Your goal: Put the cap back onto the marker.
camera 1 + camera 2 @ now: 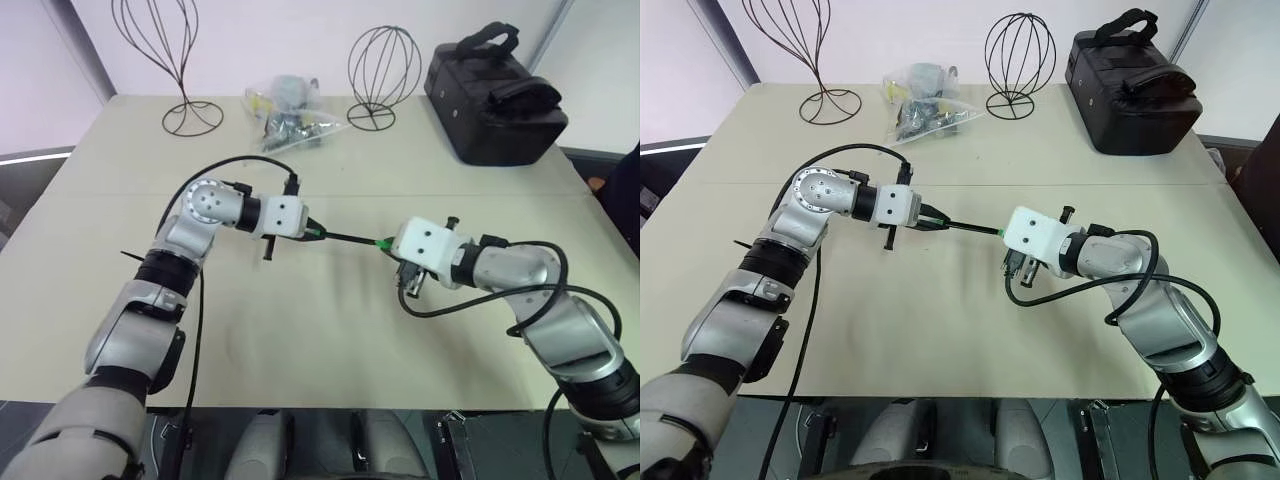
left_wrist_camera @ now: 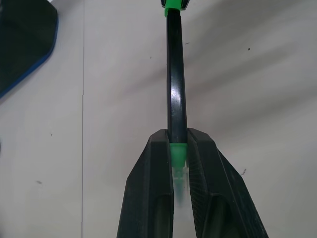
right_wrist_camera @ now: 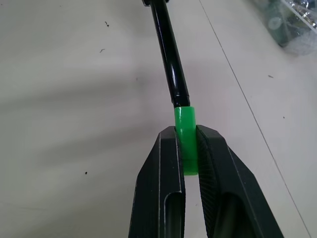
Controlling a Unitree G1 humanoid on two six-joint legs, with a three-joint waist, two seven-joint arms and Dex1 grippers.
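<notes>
Right gripper pinches cap against marker, left gripper clamping it

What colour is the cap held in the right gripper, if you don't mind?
Bright green; the cap shows best in the right wrist view.

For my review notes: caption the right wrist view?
Right pincer shut on green cap, seated on the black marker.
</notes>
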